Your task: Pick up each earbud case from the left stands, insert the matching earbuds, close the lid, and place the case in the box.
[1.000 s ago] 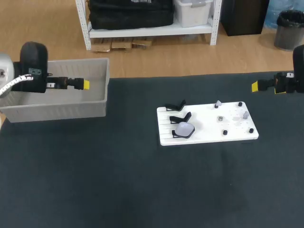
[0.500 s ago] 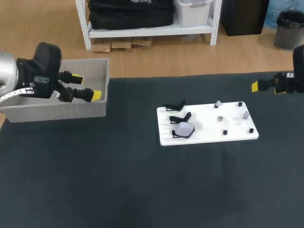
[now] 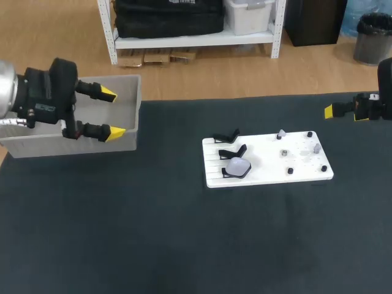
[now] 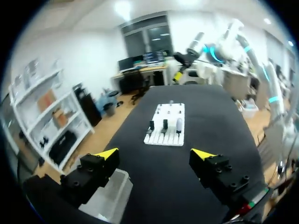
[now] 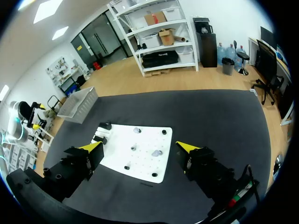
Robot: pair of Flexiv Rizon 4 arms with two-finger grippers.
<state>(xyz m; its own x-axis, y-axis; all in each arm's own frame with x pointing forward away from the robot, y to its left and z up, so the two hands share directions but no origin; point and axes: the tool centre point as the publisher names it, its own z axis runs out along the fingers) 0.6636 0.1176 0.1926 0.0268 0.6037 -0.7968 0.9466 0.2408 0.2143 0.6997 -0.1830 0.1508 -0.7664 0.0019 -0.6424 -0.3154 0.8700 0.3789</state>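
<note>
Left gripper (image 3: 111, 114) spread wide, empty, above box (image 3: 73, 146) at desk's (image 3: 184, 245) left. Right gripper (image 5: 140, 146) wide, empty, far right. One case (image 3: 237, 166) sits on board (image 3: 269, 174); two stands (image 3: 225, 136) beyond it bare. Likely last case, untouched.

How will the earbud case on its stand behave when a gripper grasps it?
The case looks small, so it is probably light. Its rounded shell may slip in a pinch. It sits on a black stand, so a push could tip it off.

Robotics lab, left arm (image 3: 43, 98) and right arm (image 3: 387, 86) at a dark table (image 3: 153, 233), white fixture board (image 3: 303, 165), storage shelving (image 3: 190, 38) behind.
</note>
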